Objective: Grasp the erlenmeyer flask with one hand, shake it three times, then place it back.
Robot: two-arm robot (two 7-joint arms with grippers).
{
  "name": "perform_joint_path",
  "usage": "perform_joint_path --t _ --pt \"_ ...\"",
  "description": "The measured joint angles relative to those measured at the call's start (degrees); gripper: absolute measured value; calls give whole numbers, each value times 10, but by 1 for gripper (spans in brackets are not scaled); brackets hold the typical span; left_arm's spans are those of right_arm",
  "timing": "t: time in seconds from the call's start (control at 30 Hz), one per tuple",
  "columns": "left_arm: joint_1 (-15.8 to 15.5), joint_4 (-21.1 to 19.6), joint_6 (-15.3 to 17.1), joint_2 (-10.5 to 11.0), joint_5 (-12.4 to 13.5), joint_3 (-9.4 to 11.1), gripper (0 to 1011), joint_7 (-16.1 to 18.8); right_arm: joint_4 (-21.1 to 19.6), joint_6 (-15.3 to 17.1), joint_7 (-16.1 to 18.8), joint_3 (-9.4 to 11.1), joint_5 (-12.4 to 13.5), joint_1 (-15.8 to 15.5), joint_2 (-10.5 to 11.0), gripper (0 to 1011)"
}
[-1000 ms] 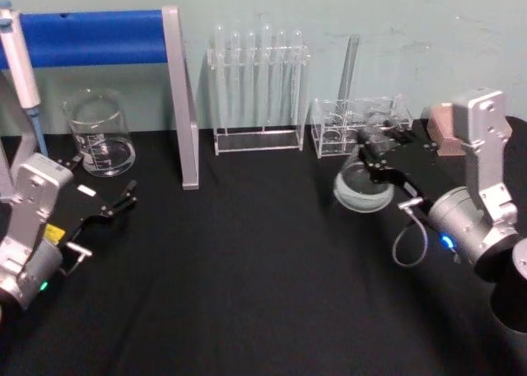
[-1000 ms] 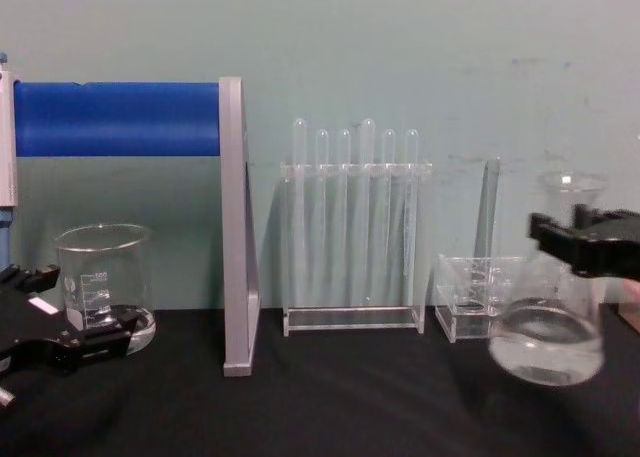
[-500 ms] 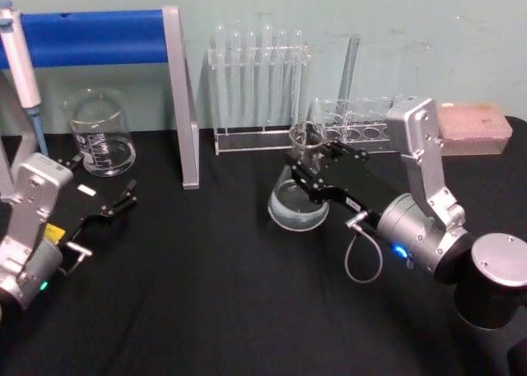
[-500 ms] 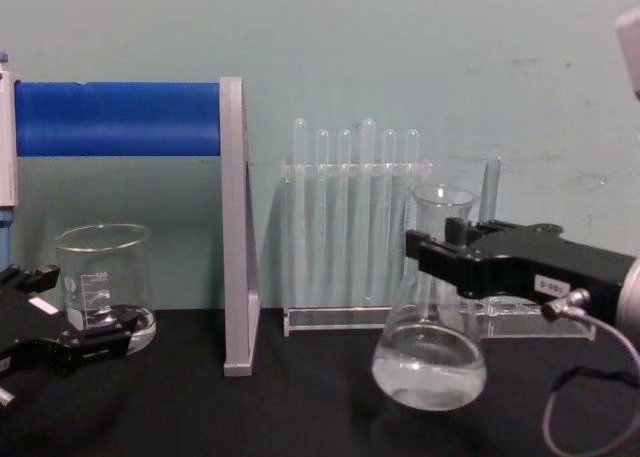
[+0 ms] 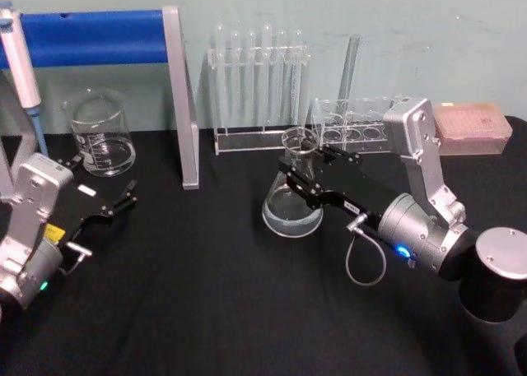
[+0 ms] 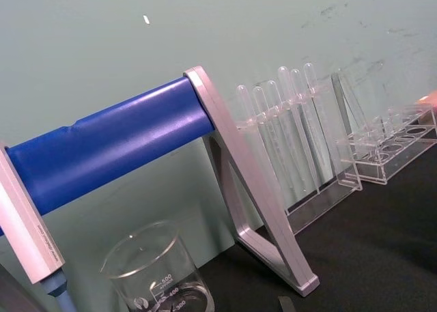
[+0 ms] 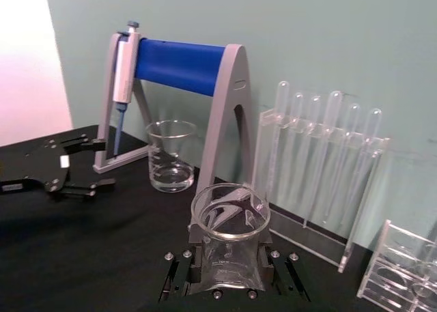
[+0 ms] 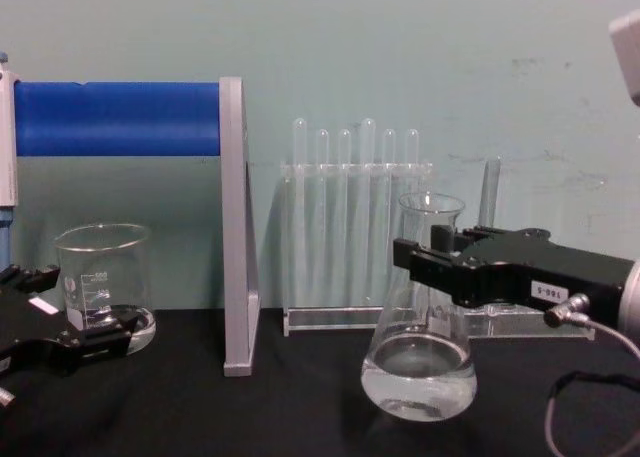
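Right black two-jaw gripper [image 8: 418, 263] clamped on neck of clear glass conical erlenmeyer flask [image 8: 420, 357], low over black cloth [image 8: 300, 407], just before clear test-tube rack [image 8: 350, 227]. Grasp done; release left (base touching cloth? cannot tell). Flask upright, long axis vertical, mouth up. Left black gripper [image 5: 129, 193] parked beside glass beaker [image 5: 100, 136], jaws spread.

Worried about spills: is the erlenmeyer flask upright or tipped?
Upright: the erlenmeyer flask stands vertical, liquid level flat, neck clamped by the right gripper. Left gripper parked near the beaker.
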Motion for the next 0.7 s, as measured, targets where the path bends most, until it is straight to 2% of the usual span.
perform_joint_path --t 0.4,0.7 --pt "0 0 0 0 0 0 1001 0 23 -30 83 -19 44 17 41 456" --pt "0 0 0 0 0 0 1001 0 28 -49 113 -32 58 18 65 456"
